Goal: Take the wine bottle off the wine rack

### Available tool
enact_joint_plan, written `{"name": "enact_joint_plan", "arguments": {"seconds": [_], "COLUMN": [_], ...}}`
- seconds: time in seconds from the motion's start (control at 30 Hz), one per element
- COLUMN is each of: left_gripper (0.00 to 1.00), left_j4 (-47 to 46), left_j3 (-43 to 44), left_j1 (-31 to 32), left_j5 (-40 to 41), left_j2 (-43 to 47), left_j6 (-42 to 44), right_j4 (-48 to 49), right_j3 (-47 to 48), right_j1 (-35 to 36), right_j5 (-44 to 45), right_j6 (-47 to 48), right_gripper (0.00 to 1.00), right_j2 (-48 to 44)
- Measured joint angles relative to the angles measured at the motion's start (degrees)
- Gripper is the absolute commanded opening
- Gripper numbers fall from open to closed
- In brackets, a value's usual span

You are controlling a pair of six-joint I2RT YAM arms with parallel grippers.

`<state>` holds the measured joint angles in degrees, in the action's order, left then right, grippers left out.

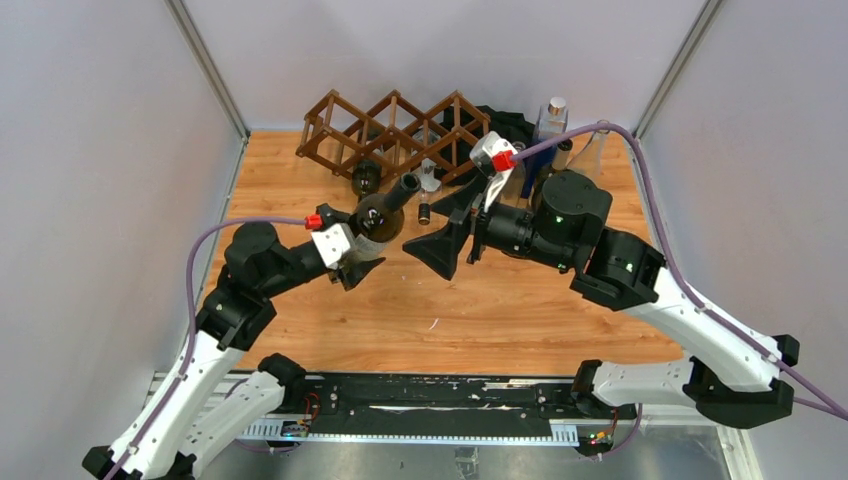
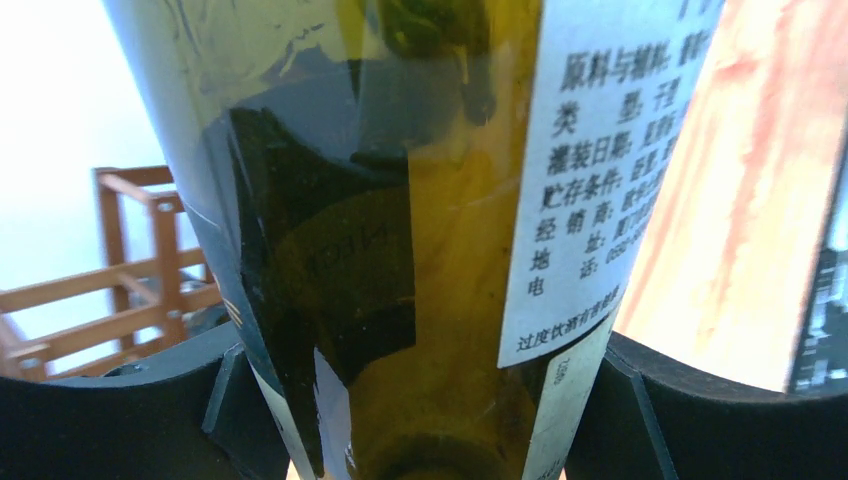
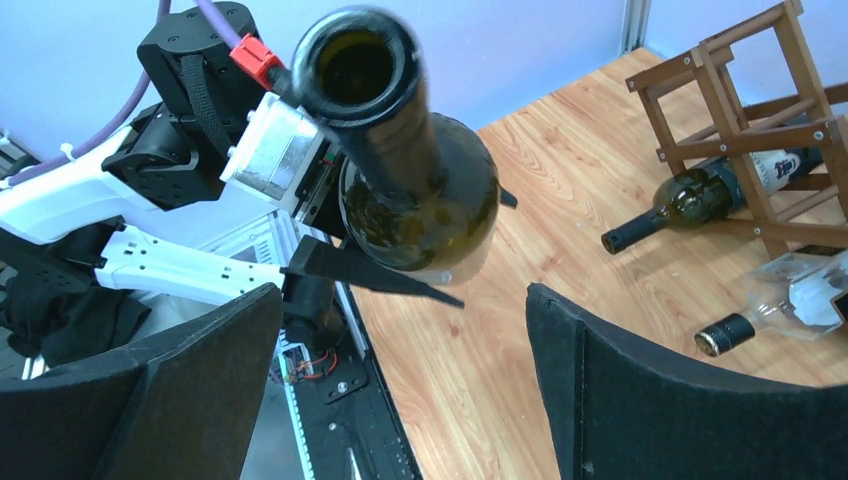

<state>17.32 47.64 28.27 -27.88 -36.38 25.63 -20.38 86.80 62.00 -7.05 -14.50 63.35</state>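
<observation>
Left: clamped on the glass body of the wine bottle (image 1: pixel 385 215) with the left gripper (image 1: pixel 362 248), fingers (image 2: pixel 120 410) pressed to either flank, label close up in the wrist view. Held off the table (image 1: pixel 500 320), tilted, neck aimed up and toward the far right, well apart from the wine rack (image 1: pixel 395 125). Mouth open, no cork. No liquid line visible through the amber-green glass; probably empty, not certain.

Middle: judged as lift-out done for this bottle. Left to do: right gripper taking it over by the neck, then, at most, setting it down somewhere. Right gripper (image 1: pixel 455 225) spread wide, nothing between the jaws, hanging just beside the bottle's neck, not touching.

Back: rack standing near the table's far edge. One dark green bottle (image 1: pixel 365 178) lying in a lower cell, neck poking out toward the arms. Upper cells apparently bare. Clear bottle (image 3: pixel 800 295) with dark cap lying just right of it; inside a cell or merely beside the rack, cannot tell.

Far right: upright bottles (image 1: pixel 550 130) clustered behind the right arm, contents unreadable.
</observation>
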Motion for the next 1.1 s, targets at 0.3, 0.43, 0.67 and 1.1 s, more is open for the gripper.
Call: {"name": "enact_joint_plan", "arguments": {"seconds": [0.3, 0.43, 0.67, 1.1], "left_gripper": [0.0, 0.0, 0.0, 1.0], "left_j4": [2.9, 3.3, 4.6, 10.4], "left_j3": [2.7, 2.7, 2.7, 8.3], "left_j1": [0.0, 0.0, 0.0, 0.1], "left_j5": [-9.0, -11.2, -14.1, -5.1], "left_j2": [-5.3, -5.3, -4.8, -9.0], "left_j6": [-13.7, -16.1, -18.1, -16.3], "right_j4": [7.2, 8.7, 9.5, 6.7], "right_j3": [1.1, 4.1, 6.4, 5.3], "right_j1": [-0.3, -0.5, -0.7, -2.7], "right_j5": [0.9, 2.1, 3.7, 6.2], "right_j6": [1.1, 1.5, 1.9, 1.4], "right_gripper": [0.82, 0.65, 0.43, 0.0], "right_j2": [5.1, 7.9, 11.0, 12.2]}}
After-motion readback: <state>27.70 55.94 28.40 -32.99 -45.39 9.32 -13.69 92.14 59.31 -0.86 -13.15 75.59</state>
